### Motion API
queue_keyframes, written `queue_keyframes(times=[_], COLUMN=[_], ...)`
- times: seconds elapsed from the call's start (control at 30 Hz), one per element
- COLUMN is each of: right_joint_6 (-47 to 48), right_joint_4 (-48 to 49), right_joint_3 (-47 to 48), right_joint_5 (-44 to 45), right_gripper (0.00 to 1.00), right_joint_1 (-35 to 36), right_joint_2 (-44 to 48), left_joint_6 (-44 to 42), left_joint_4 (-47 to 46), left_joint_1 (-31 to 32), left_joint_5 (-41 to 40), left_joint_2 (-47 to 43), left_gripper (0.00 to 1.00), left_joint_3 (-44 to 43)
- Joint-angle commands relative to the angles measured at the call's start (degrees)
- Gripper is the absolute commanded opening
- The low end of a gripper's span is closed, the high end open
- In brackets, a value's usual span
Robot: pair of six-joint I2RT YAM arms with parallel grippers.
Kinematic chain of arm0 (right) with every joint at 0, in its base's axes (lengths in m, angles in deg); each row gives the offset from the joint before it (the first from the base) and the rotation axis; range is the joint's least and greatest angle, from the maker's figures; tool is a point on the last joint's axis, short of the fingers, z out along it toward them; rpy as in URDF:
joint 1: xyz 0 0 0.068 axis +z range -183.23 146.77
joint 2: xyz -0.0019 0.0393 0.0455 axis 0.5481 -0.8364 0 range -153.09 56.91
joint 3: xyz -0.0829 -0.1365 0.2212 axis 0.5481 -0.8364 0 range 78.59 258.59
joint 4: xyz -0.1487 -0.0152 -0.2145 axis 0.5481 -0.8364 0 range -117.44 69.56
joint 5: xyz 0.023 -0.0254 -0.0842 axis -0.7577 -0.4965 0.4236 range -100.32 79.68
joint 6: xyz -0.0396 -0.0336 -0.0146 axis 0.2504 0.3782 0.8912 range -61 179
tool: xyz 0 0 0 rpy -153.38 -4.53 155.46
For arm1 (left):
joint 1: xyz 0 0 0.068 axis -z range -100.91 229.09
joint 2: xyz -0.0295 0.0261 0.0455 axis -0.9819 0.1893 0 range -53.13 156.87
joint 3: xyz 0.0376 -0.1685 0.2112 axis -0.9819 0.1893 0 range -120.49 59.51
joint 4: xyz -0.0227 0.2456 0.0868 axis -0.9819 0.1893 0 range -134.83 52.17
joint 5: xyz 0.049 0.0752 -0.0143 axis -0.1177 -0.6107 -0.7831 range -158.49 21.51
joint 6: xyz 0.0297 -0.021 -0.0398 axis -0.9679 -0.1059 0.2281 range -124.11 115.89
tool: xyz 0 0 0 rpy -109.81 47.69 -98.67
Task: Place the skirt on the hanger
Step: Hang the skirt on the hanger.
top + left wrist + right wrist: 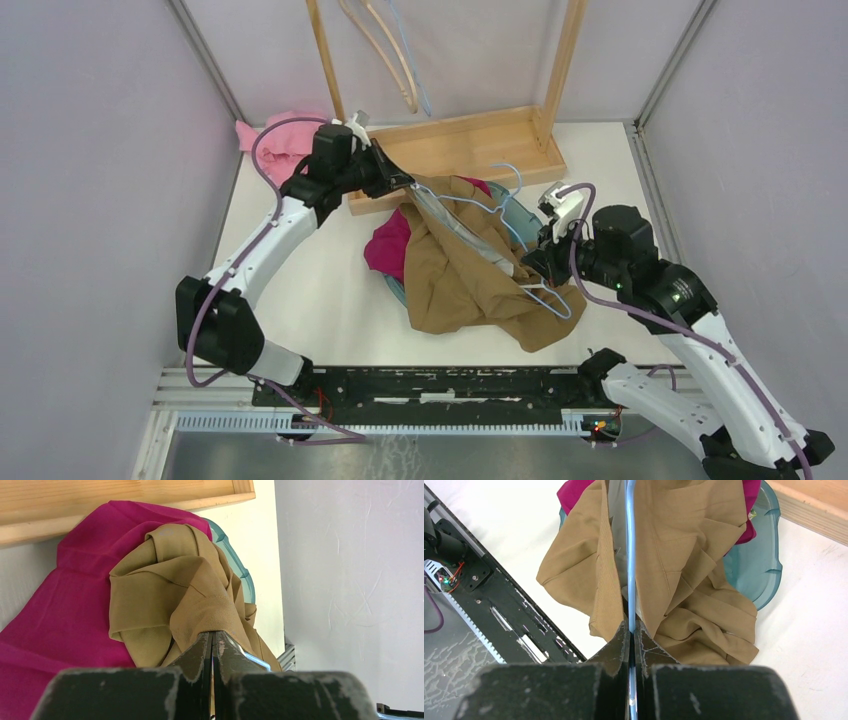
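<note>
- Skirt [465, 275] lies across the teal basin [760, 565], long axis far-left to near-right.
- Left gripper [214, 641], closed, pinches its far-left end.
- Right gripper [631, 630], closed, clamps the blue hanger [630, 555] near-right.

basin [756, 567] mostly under skirt [684, 540], hanger [630, 555] partly covered

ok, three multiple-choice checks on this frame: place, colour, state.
1. The magenta garment lies: A) under the tan skirt B) folded on a shelf C) on the floor.
2. The hanger in the right gripper is: A) black B) wooden C) light blue.
3. The left gripper is: A) open B) shut on the skirt C) shut on a cup.
Answers: 1 A, the skirt drapes over it; 2 C, blue wire runs through the shut jaws; 3 B, its jaws pinch tan fabric.
</note>
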Motion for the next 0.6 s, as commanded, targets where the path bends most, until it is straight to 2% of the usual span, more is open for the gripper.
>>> queue_keyframes(times=[0.0, 0.57], right_joint_6=[-0.38, -3.53], right_joint_4=[5.6, 18.01], right_joint_3=[-0.9, -8.9], right_joint_5=[0.8, 1.2], right_gripper=[0.01, 0.01], right_joint_1=[0.21, 0.21], right_joint_2=[1.79, 3.86], left_joint_6=[0.35, 0.15], left_joint_4=[-1.77, -1.67], left_joint_1=[-1.16, -1.26], left_joint_5=[0.54, 2.65], left_joint_2=[-2.7, -3.77], left_gripper=[0.04, 0.07], left_joint_3=[-0.16, -0.01])
